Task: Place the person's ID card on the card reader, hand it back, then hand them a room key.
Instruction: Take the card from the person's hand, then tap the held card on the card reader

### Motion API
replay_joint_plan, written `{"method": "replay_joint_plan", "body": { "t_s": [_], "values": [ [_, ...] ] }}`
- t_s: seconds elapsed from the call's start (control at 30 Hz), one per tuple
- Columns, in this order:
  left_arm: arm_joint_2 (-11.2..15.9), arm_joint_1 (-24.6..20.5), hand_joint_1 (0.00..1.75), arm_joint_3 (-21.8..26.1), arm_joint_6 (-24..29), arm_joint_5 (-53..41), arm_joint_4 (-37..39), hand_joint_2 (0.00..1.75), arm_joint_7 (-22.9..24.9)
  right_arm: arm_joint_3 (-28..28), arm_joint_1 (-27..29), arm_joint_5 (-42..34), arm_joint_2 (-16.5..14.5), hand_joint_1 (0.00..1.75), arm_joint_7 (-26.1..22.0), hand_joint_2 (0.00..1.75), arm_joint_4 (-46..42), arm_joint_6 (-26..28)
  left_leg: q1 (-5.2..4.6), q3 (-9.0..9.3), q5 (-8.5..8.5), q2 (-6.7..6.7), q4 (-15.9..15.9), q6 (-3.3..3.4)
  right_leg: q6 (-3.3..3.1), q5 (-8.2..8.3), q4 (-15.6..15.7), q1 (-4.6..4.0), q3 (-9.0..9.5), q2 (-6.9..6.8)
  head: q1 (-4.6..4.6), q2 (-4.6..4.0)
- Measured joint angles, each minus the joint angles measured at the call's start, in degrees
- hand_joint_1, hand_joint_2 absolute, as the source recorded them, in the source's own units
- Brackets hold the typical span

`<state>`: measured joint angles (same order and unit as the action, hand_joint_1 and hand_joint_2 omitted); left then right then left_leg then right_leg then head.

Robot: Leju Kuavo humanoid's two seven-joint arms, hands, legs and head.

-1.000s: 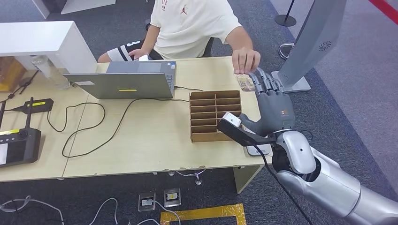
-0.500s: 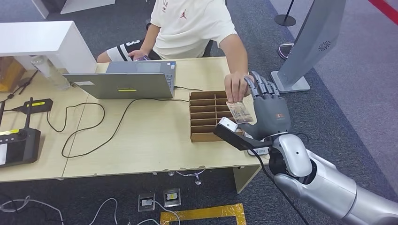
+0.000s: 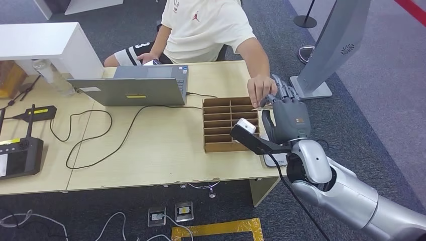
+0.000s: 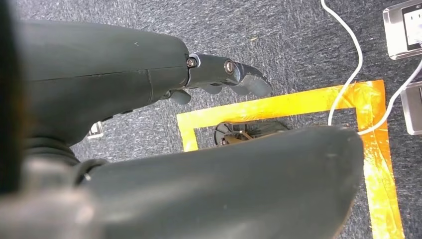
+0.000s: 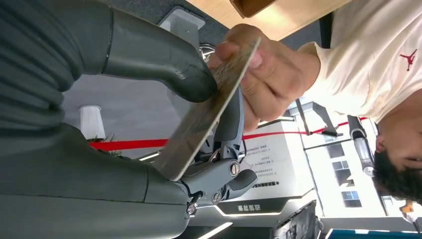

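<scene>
Against the right hand [image 3: 287, 116] palm: thin worn rectangular ID card [image 5: 209, 109] | thumb and fingers grip it | person's hand [image 3: 261, 90] pinches far end | left hand [image 4: 149, 74] holds nothing, fingers loosely extended.

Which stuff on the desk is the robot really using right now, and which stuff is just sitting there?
Used for the job:
- thin ID card, between the person's hand and the right robot hand
- white card reader at the desk edge
- brown cardboard slotted box

Just lying about:
- grey laptop
- black cables
- black device
</scene>
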<state>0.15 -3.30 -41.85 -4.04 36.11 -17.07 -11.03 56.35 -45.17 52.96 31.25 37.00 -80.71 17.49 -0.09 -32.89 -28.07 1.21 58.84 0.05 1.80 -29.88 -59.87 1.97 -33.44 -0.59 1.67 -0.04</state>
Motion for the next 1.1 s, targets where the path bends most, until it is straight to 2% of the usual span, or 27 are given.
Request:
{"method": "replay_joint_plan", "body": {
  "t_s": [0.43,0.77,1.1],
  "values": [
    [0.0,-0.01,0.0,-1.58,0.0,-0.02,0.0,0.0,0.21,0.0,0.13,-0.85,0.01,1.75,0.02,1.75,0.73,-0.09,0.0,0.04,0.0,-0.02,0.0,0.0,0.0,0.0,0.0,0.0,0.0,0.03,-0.01,0.0],
    [-0.03,-0.04,0.0,-2.66,0.0,1.28,-0.02,0.0,0.21,-0.5,0.52,-1.27,-0.02,1.75,0.05,1.75,2.41,-3.85,0.0,0.04,0.0,-0.04,0.0,0.0,0.0,0.0,0.01,0.0,-0.01,0.04,-0.01,0.0],
    [-0.14,-0.07,0.0,-3.81,0.0,2.4,0.0,0.0,0.39,-8.77,5.91,-1.42,0.49,1.75,0.09,1.75,7.94,-7.18,0.0,0.04,-0.01,-0.04,0.02,0.01,0.0,0.0,0.02,0.0,-0.01,0.04,-0.01,0.0]
  ]
}}
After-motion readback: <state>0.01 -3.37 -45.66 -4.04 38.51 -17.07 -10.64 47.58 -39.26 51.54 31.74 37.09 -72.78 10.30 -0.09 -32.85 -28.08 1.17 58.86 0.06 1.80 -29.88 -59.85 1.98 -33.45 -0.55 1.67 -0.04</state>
